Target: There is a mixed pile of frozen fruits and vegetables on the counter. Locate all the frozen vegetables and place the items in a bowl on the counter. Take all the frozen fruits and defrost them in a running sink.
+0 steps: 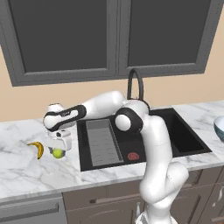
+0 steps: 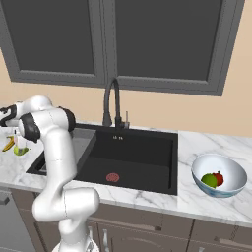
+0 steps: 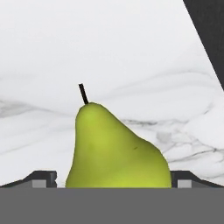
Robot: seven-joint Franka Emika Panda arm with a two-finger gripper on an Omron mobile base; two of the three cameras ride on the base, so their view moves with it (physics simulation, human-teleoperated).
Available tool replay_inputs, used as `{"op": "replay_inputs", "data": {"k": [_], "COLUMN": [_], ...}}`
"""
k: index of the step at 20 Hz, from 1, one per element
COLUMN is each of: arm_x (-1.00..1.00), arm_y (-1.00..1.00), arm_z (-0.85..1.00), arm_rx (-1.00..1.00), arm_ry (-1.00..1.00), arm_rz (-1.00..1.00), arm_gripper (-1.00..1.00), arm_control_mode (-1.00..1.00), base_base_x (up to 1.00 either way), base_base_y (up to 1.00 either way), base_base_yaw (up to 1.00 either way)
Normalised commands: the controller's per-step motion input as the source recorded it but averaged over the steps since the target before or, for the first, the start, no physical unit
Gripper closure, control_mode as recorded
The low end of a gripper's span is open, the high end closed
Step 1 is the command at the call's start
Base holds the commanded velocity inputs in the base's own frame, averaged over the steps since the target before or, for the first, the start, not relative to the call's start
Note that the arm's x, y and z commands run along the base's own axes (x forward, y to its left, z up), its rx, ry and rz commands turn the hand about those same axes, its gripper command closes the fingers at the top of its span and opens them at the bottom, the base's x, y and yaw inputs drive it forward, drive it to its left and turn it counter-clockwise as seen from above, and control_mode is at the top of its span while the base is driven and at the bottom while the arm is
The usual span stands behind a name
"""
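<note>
A yellow-green stemmed pear (image 3: 116, 148) lies on the white marble counter (image 1: 26, 175) left of the sink (image 1: 175, 131). My gripper (image 1: 59, 145) hangs open just over it, one fingertip (image 3: 43, 178) on each side of the pear (image 1: 57, 153). The yellow banana (image 1: 37, 148) lies a little to the pear's left. In the right base view the gripper (image 2: 18, 145), pear (image 2: 20, 151) and banana (image 2: 8, 143) sit at the far left. The pale blue-white bowl (image 2: 232, 172), right of the sink (image 2: 142, 157), holds a dark green ball (image 2: 209, 180) and a red round piece (image 2: 219, 177).
The black faucet (image 1: 135, 83) arches over the back of the basin, which holds a grey ribbed tray (image 1: 103, 142) and a reddish drain (image 1: 133, 155). Grey wall cabinets (image 1: 109, 35) hang above. My arm reaches leftward across the sink's left half.
</note>
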Motion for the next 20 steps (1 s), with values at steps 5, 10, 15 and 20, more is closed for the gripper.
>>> {"op": "replay_inputs", "data": {"k": [5, 10, 15, 20], "arm_x": [-0.02, -0.03, -0.20, -0.26], "arm_y": [-0.02, -0.02, -0.34, -0.44], "arm_z": [-0.22, -0.04, 0.14, 0.19], "arm_rx": [0.00, -0.01, -0.03, 0.00], "arm_ry": [0.01, 0.00, -0.11, -0.11], "arm_rz": [0.00, 0.00, 0.01, 0.03], "arm_gripper": [1.00, 1.00, 1.00, 1.00], "arm_control_mode": [-1.00, -1.00, -1.00, -1.00], "base_base_x": [0.00, 0.00, 0.00, 0.00], "base_base_y": [0.00, 0.00, 0.00, 0.00], "base_base_yaw": [0.00, 0.00, 0.00, 0.00]}}
